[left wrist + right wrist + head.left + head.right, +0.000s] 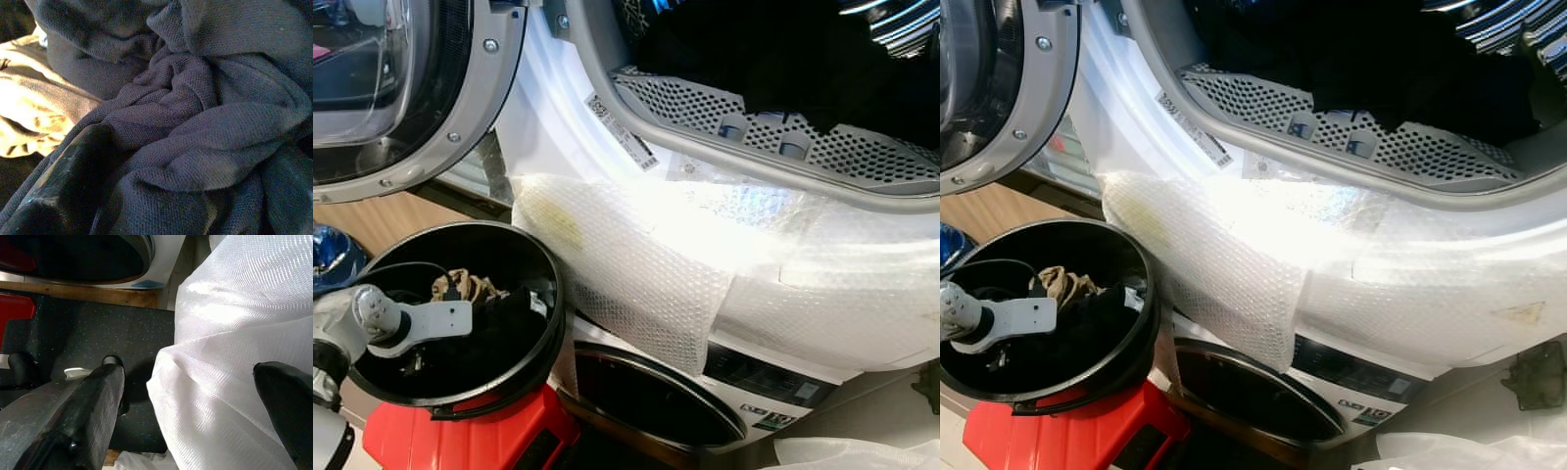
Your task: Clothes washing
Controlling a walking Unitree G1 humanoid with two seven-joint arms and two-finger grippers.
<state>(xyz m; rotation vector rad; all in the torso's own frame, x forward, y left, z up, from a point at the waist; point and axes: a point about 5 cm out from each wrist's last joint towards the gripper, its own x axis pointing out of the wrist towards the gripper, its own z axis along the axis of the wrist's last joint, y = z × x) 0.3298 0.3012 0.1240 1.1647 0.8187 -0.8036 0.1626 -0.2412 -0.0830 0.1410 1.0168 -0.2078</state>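
While dark clothes point(1381, 59) already fill your drum point(783, 137), more wait in the bucket point(553, 294); left gripper point(161, 161) buried, jaws unreadable, right gripper point(195, 401) wide open, empty.

Laundry corner of a home, appliances stacked. Upper front-loader point(607, 117) with round door point(401, 88) swung open to the left, perforated steel drum point(773, 137) showing, dark clothes point(1381, 49) inside. Bubble wrap point(705, 264) taped over the front panel below the opening. Second machine underneath, with dark glass door point(646, 397) and control strip point(769, 377). Near left, black round laundry bucket point(543, 264) holding dark and tan garments point(470, 286), sitting on a red stool point(489, 436). Dark speckled floor point(98, 333), wooden base strip point(98, 293), white mesh fabric point(234, 333) on the right.
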